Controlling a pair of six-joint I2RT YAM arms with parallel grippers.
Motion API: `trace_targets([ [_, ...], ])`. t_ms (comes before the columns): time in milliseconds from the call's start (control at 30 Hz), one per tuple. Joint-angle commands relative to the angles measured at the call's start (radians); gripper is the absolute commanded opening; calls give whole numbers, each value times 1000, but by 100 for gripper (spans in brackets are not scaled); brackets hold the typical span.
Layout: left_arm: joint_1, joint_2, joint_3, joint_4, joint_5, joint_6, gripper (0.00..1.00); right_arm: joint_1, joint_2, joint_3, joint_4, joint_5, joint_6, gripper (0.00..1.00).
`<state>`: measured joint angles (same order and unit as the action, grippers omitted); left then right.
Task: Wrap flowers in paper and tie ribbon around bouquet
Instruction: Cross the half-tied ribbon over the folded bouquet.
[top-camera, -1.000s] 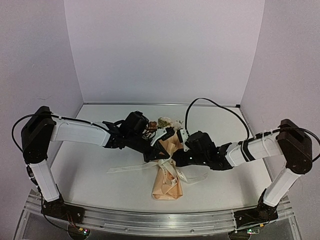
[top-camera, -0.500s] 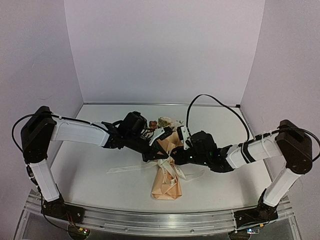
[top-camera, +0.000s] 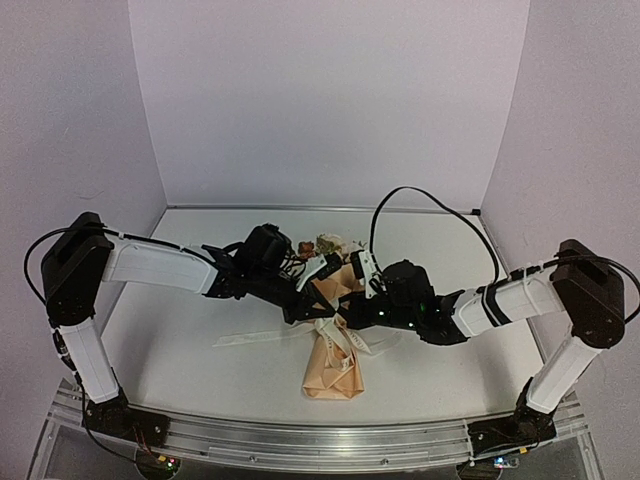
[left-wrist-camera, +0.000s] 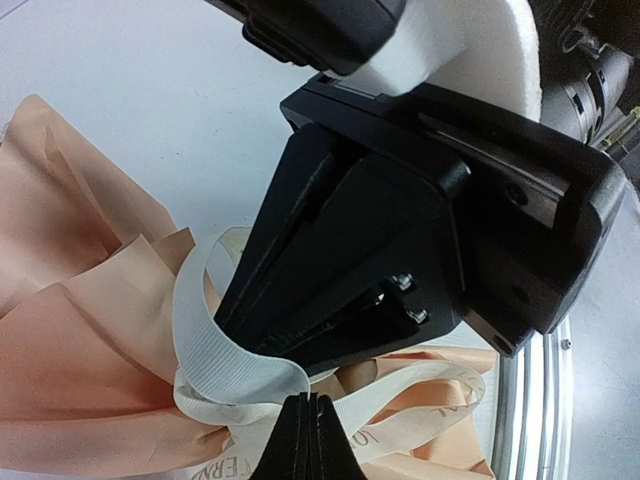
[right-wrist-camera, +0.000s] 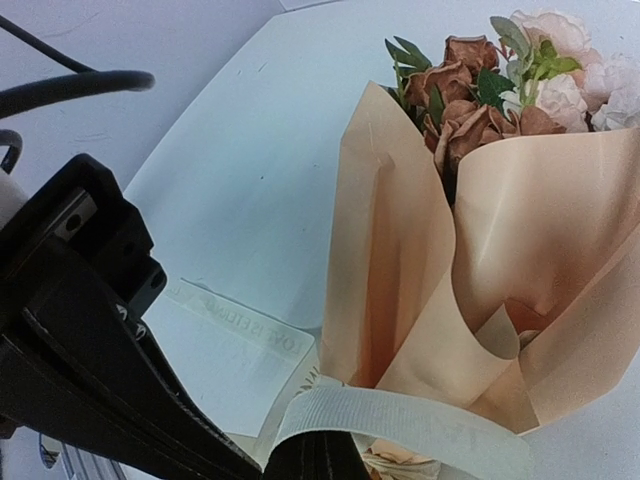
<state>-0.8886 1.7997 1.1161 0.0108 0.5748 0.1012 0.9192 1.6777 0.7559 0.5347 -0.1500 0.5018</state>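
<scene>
Both arms were in tight over the table (top-camera: 170, 350), noses nearly touching above the bouquet (top-camera: 333, 368). It lay on its side approx mid-table, narrow end toward the arm bases, wide end pointing at the back wall. The flowers (right-wrist-camera: 470, 90) poked out of that wide end: rusty-brown heads, pale pink-cream ones beside them, bits of green leaf. The paper (right-wrist-camera: 545, 230) was folded round them as a cone, edges overlapping in front. The ribbon (left-wrist-camera: 235, 365) ran round the cone's waist; one tail trailed flat on the table out to the left, another lay to the right, under the right arm. On the left gripper (left-wrist-camera: 308, 432) the jaws were clenched, tips pinched together on a loop of ribbon right at the wrap. As for the right gripper (right-wrist-camera: 315, 462): jaws clamped tight w/ a band of ribbon running crosswise over the fingers. The two sat just beside each other, the right one's black fingers filling most of the left wrist cam.
</scene>
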Motion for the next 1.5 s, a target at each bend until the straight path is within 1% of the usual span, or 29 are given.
trace_targets([
  [0,8,-61,-17,56,6,-17,0,2,17,21,53,-33,-8,0],
  [67,10,-56,-16,53,5,-20,0,2,22,21,55,-41,-18,0],
  [233,11,-35,-8,45,2,-27,6,-1,66,9,82,-19,-63,0],
  [400,10,-31,2,30,9,-18,5,-5,108,13,148,-19,-76,0],
  [533,11,-22,9,17,-6,-18,7,-6,110,20,162,-29,-90,0],
  [633,10,-26,7,17,-21,-23,13,-6,90,12,162,-29,-112,0],
  [767,10,-36,12,15,-47,-24,24,-6,82,17,161,-7,-142,0],
  [867,11,-44,11,16,-63,-22,27,-6,94,23,162,-5,-155,0],
  [1033,11,-80,5,21,-75,-24,37,-6,99,23,161,-6,-151,0],
  [1100,11,-105,-4,37,-74,-33,41,-5,103,24,161,-2,-149,0],
  [1233,13,-157,-33,79,-75,-48,47,-6,108,28,161,0,-146,0],
  [1367,32,-180,-54,95,-99,-74,50,-6,109,31,160,-1,-144,0],
  [1467,63,-189,-76,110,-151,-125,47,-5,110,32,160,1,-143,0],
])
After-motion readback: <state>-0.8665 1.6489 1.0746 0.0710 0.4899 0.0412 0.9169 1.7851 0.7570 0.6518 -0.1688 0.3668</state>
